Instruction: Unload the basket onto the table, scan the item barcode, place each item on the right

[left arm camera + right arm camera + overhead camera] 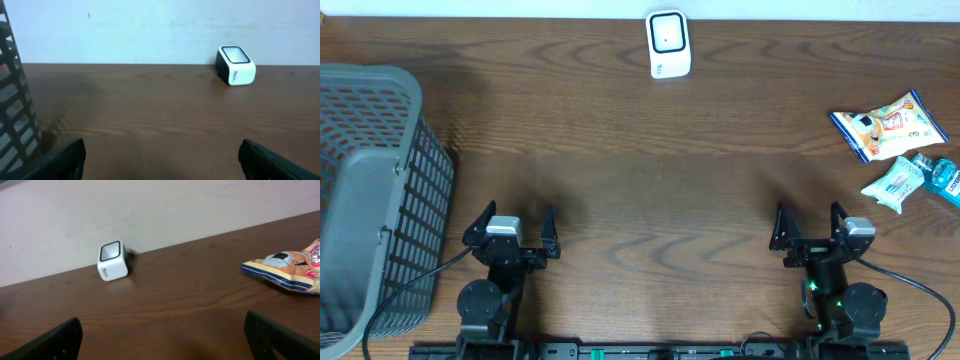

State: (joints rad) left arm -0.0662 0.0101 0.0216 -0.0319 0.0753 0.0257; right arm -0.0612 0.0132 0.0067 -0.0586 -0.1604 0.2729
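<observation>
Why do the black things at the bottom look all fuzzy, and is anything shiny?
Left wrist view: the fingertips sit too close to the lens, so they blur, while the scanner stays fairly sharp. Right wrist view: the same blur on its fingertips; the snack bag is clear. Overhead view: even light, with a soft sheen on the table.

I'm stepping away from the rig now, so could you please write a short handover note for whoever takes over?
Left gripper: open, empty, raised near the basket.
Right gripper: open, empty, on the side nearer the packets.
Scanner: at the table's far edge, centre.
Items: snack bag, small teal packet and a blue bottle at the far right; none picked up.
Done: nothing visible yet.
Left: pick up an item, likely with the right gripper, show its barcode to the scanner.
</observation>
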